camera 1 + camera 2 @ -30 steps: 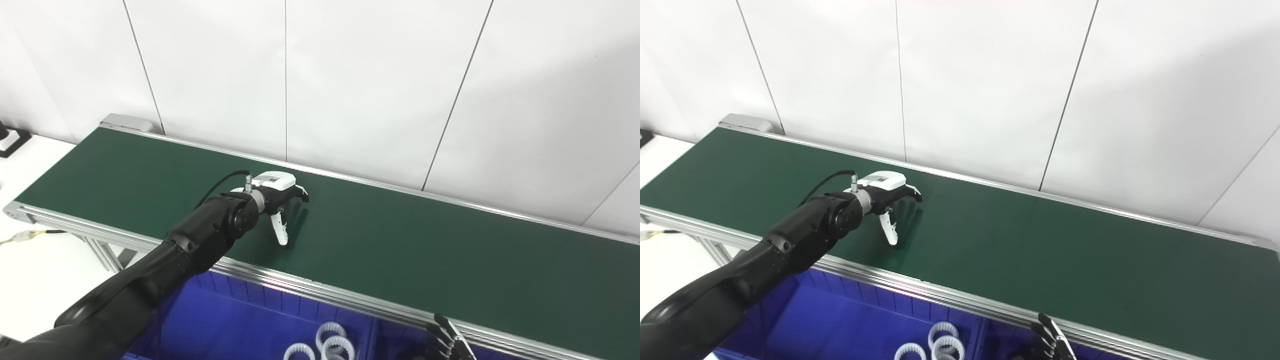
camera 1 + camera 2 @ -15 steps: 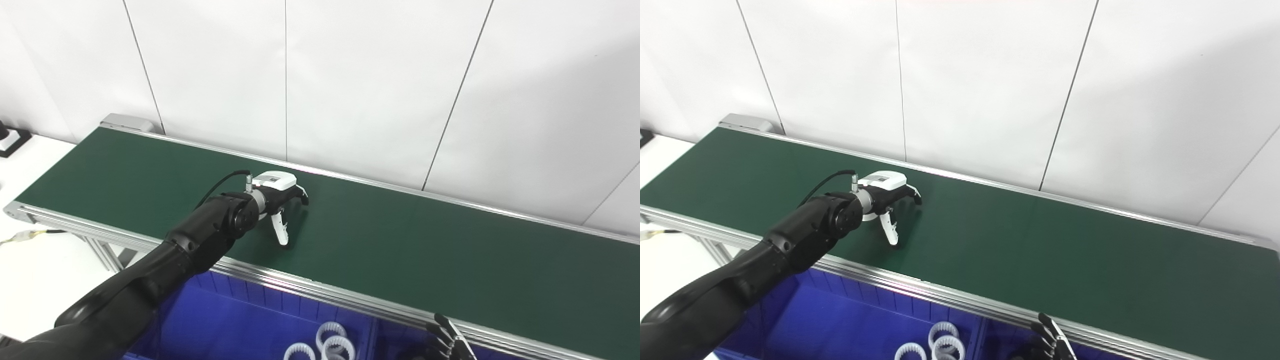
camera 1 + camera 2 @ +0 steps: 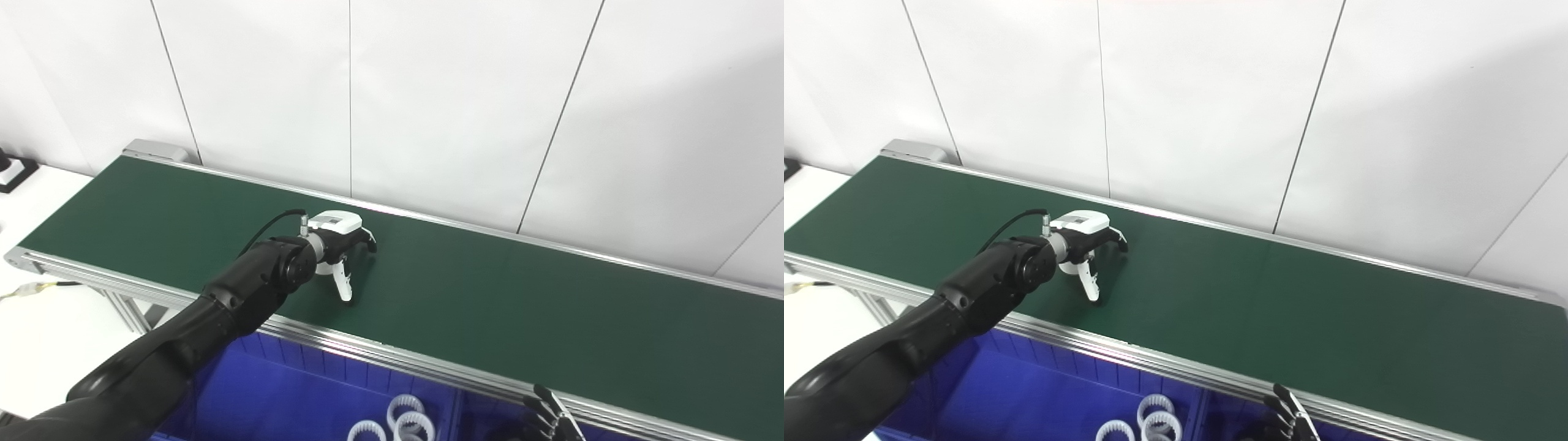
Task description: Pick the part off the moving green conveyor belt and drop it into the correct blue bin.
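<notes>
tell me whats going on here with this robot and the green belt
The robot's left hand is reaching out over the green conveyor belt, with a white part just showing beneath it; whether the hand has it gripped is hard to tell. The right hand waits low at the bottom edge. In the blue bin below the belt lie several white toothed rings.

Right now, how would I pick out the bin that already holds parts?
Find the long green conveyor belt running along the white wall. Just below its near aluminium rail sits the blue bin. It holds white toothed rings near its right divider, left of the right hand.
</notes>
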Motion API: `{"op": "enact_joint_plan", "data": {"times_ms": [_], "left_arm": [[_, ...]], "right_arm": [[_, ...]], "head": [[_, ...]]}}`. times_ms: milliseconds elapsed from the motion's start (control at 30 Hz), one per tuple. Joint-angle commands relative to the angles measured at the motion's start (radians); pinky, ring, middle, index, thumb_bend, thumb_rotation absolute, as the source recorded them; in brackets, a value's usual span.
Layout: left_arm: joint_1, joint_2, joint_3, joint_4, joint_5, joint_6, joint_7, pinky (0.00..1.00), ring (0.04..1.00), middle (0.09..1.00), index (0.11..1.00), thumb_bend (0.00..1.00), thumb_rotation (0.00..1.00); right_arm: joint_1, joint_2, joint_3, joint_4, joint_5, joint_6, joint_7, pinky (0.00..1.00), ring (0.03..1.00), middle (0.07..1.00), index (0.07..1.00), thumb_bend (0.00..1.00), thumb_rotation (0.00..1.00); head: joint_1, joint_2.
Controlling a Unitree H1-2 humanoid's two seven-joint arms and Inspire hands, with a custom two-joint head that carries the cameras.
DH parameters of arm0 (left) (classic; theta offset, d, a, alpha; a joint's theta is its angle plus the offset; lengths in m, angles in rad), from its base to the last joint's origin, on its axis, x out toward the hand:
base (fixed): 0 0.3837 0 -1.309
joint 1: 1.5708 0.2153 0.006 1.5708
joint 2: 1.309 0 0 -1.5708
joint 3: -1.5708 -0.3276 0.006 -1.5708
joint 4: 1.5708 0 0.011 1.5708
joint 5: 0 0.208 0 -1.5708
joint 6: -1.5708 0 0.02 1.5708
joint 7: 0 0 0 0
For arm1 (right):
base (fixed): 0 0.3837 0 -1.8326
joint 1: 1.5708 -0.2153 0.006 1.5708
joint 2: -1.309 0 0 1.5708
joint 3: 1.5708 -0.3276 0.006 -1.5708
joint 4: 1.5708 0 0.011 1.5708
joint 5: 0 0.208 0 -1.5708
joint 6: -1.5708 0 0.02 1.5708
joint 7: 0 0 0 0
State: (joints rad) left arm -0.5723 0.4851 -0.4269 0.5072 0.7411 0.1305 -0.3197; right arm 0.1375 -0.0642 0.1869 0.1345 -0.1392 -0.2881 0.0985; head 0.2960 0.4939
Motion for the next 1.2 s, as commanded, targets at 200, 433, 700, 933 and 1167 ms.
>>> {"op": "enact_joint_plan", "data": {"times_ms": [200,433,700,933,1167], "left_arm": [[-0.028,0.027,0.009,-0.013,0.017,-0.006,0.039,0.84,0.854,0.888,0.801,0.79,0.00],[-0.019,0.028,0.008,-0.013,0.017,-0.009,0.044,0.83,0.843,0.876,0.803,0.80,0.00],[-0.017,0.027,0.004,-0.012,0.022,-0.007,0.037,0.85,0.854,0.877,0.809,0.80,0.00],[-0.013,0.024,0.000,-0.004,0.029,-0.008,0.048,0.85,0.847,0.869,0.805,0.79,0.00],[-0.011,0.020,0.000,0.001,0.028,-0.012,0.068,0.82,0.821,0.860,0.785,0.77,0.00]], "right_arm": [[-0.005,0.002,-0.001,-0.027,0.011,-0.033,0.002,0.75,0.807,0.848,0.901,0.40,0.41],[-0.004,0.001,-0.002,-0.027,0.011,-0.037,0.001,0.74,0.801,0.843,0.900,0.40,0.39],[-0.006,0.000,-0.001,-0.023,0.013,-0.038,0.003,0.74,0.805,0.845,0.900,0.39,0.38],[-0.004,-0.001,-0.001,-0.028,0.010,-0.036,0.003,0.74,0.804,0.845,0.899,0.40,0.41],[-0.002,-0.001,-0.002,-0.030,0.016,-0.038,0.004,0.74,0.804,0.846,0.901,0.40,0.40]], "head": [[0.000,0.003],[-0.001,0.005],[-0.004,0.006],[-0.004,0.008],[-0.004,0.012]]}}
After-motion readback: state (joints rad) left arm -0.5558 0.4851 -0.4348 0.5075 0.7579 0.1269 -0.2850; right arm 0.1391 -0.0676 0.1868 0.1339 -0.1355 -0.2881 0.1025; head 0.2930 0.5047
